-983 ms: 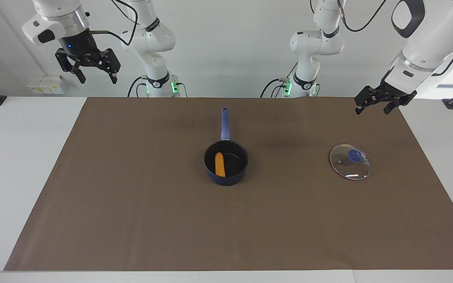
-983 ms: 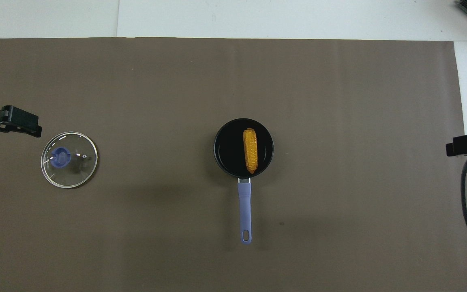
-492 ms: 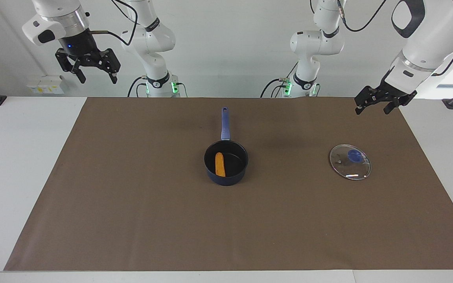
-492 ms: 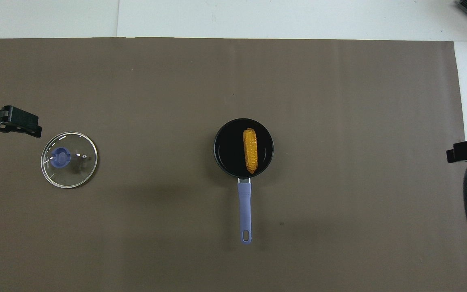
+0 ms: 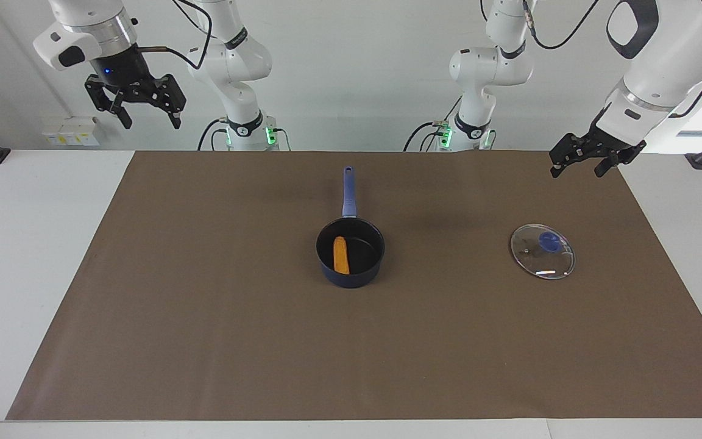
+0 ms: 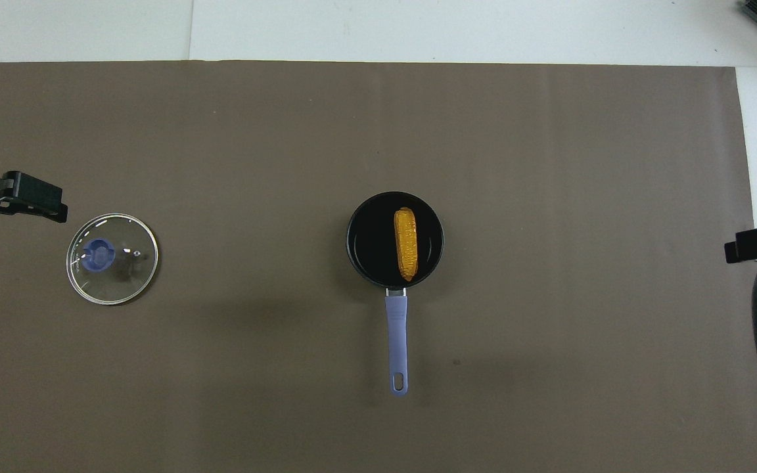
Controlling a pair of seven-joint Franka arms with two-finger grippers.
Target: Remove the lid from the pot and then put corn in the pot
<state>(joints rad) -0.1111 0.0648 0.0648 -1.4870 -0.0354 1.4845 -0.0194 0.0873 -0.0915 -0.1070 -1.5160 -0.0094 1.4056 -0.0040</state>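
- At the middle of the brown mat (image 5: 205, 317), the pot (image 5: 350, 253) is seen standing upright, with its long handle (image 5: 348, 191) pointed toward the robots.
- Inside the pot, the corn (image 5: 341, 255) is laid flat on the black bottom, lengthwise along the line of the handle and a little toward the right arm's side of the pot.
- Well apart from the pot, toward the left arm's end of the table, the lid (image 5: 542, 251) is laid flat on the mat with its blue knob (image 5: 548, 240) up; nothing is touched by it but the mat.
- Up in the air, over the left arm's end of the mat and far from the pot, the left gripper (image 5: 581, 165) is held with its fingers spread apart and nothing between them.
- High above the right arm's end of the table, well away from the pot, the right gripper (image 5: 150, 119) is held with its fingers likewise apart and empty.
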